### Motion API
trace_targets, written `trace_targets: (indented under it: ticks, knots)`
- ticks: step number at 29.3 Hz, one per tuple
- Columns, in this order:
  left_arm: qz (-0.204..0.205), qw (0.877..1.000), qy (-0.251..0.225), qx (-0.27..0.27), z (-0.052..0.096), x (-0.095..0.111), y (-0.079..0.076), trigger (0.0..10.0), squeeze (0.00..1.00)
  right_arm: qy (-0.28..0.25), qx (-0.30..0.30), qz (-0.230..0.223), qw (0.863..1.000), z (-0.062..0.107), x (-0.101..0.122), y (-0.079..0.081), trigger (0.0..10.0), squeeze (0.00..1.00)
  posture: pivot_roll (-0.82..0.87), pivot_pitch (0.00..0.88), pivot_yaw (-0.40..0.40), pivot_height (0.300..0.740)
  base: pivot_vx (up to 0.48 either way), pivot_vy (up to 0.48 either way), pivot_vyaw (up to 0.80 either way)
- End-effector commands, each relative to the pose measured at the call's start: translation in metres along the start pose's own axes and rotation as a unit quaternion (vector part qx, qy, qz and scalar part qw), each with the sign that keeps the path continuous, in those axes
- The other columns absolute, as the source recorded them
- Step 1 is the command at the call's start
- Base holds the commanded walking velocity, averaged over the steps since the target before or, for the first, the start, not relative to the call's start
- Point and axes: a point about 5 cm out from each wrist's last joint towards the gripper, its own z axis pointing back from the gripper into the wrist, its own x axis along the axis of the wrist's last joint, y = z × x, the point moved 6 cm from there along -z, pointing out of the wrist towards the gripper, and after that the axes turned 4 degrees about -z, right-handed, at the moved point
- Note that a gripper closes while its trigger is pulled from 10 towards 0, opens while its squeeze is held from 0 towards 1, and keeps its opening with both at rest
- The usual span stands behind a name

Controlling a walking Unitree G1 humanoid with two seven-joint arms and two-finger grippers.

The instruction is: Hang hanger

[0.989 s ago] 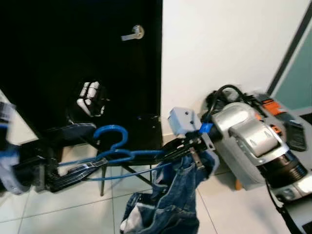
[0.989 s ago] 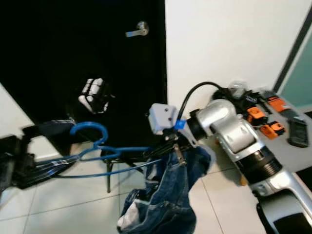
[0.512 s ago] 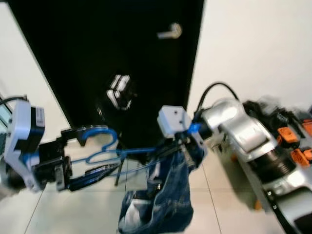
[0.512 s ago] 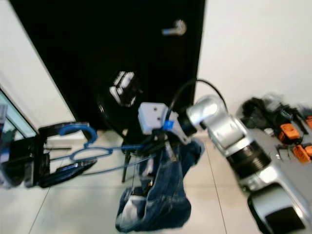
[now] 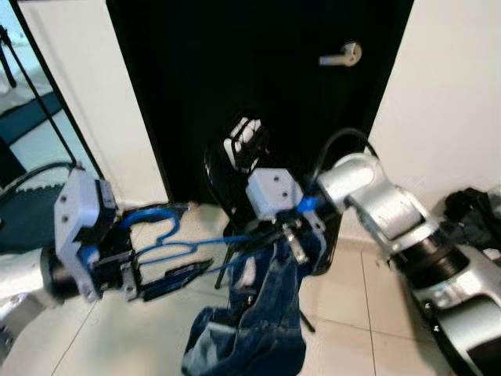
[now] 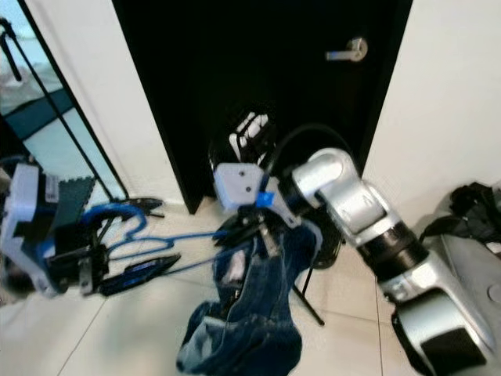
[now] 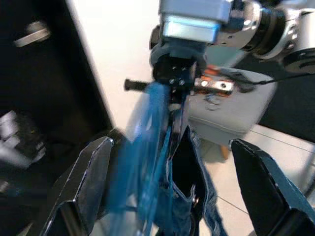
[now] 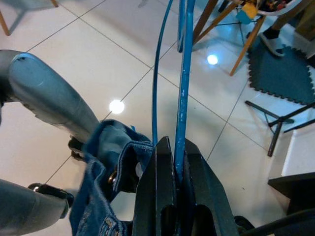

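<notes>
The right pincer (image 5: 283, 233) is clenched on one end of a blue hanger (image 5: 182, 249), its two black fingers (image 8: 158, 189) pressed together on the thin blue bar, as the right wrist view makes plain. A pair of blue jeans (image 5: 254, 321) is draped over that same end of the hanger, right below the right pincer, and hangs down in a bunched heap toward the white tiled floor (image 5: 344, 321). Across from it, the left pincer (image 5: 168, 262) is open around the other end: its fingers (image 7: 86, 182) stand spread wide apart, one above and one below the hanger's bars, with the blue hook (image 5: 153, 217) curling up just beside the upper finger; they do not press on the wire. The hanger thus spans the gap between the two silver arms, held roughly level in mid-air in front of a black door (image 5: 235, 70) with a silver lever handle (image 5: 340, 56). Behind the jeans stands a black chair (image 5: 235, 176) on thin legs, close against the door. White wall (image 5: 454, 102) flanks the door on both sides, and a dark bundle of gear (image 5: 470, 219) lies on a grey table by the wall on the robot's right.
</notes>
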Motion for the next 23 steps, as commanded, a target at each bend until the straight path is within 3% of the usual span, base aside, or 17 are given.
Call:
trace_targets:
  ticks: [1, 23]
  knots:
    - [-0.003, 1.0, 0.009, 0.002, 0.0, -0.003, 0.0, 10.0, 0.0, -0.008, 0.004, 0.029, 1.0, -0.002, 0.011, 0.0, 10.0, 0.0, -0.07, 0.035, -0.003, 0.74, 0.0, 0.0, 0.77]
    - [-0.002, 0.999, 0.039, -0.018, 0.0, -0.019, -0.007, 10.0, 0.0, -0.002, 0.004, 0.054, 0.999, -0.002, 0.016, 0.001, 10.0, 0.0, -0.08, 0.038, 0.0, 0.74, 0.0, 0.0, 0.77]
